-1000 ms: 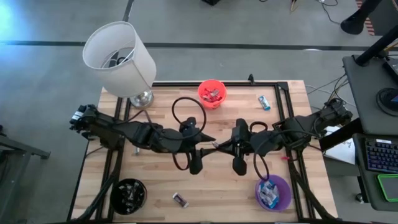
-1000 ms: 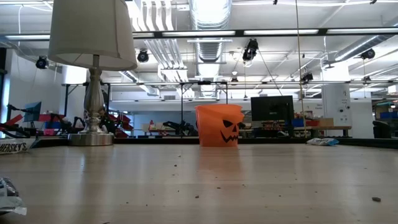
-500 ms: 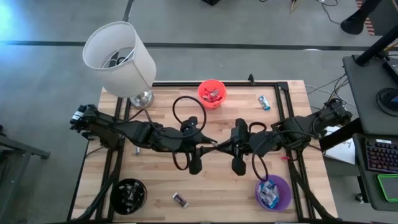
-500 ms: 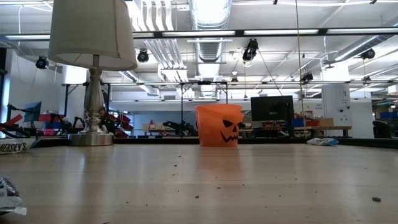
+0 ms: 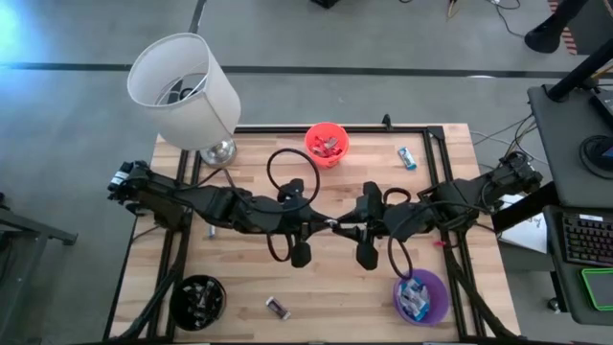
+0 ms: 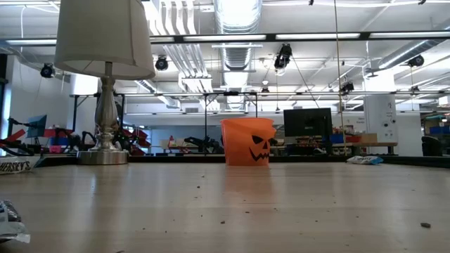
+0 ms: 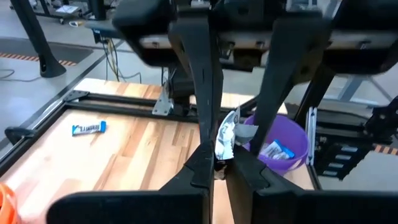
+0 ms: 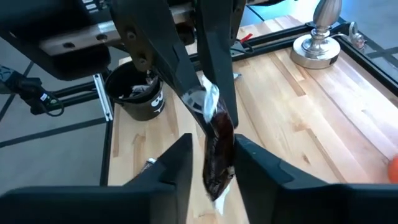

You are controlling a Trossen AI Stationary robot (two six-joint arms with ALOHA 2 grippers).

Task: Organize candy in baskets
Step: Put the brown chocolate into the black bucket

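Above the middle of the table my two grippers meet tip to tip in the air. My left gripper (image 5: 326, 227) is shut on a candy (image 8: 217, 146) with a dark brown wrapper and silver ends. My right gripper (image 5: 344, 228) is open, one finger on each side of the candy's dark body (image 8: 219, 134); whether they touch it I cannot tell. The orange-red basket (image 5: 326, 144) stands at the far edge, the purple basket (image 5: 420, 296) near right and the black basket (image 5: 198, 300) near left, each with candy inside. The low view shows neither gripper. My left gripper pinches the candy's silver crimped end (image 7: 219, 157) between its two fingertips (image 8: 186, 87). The fingers come nearly level from the table's left. The candy sticks out beyond the fingertips toward my right gripper, lifted clear of the table.
A light blue candy (image 5: 408, 157) lies at the far right and a dark one (image 5: 278, 307) near the front edge. A lamp with a white shade (image 5: 184, 88) stands at the far left corner. Bare wood lies below the grippers.
My left gripper has shut and taken hold of the candy's end. My right gripper, which held the candy before, has opened. Both arms have kept their place and the candy has stayed in the air between them.
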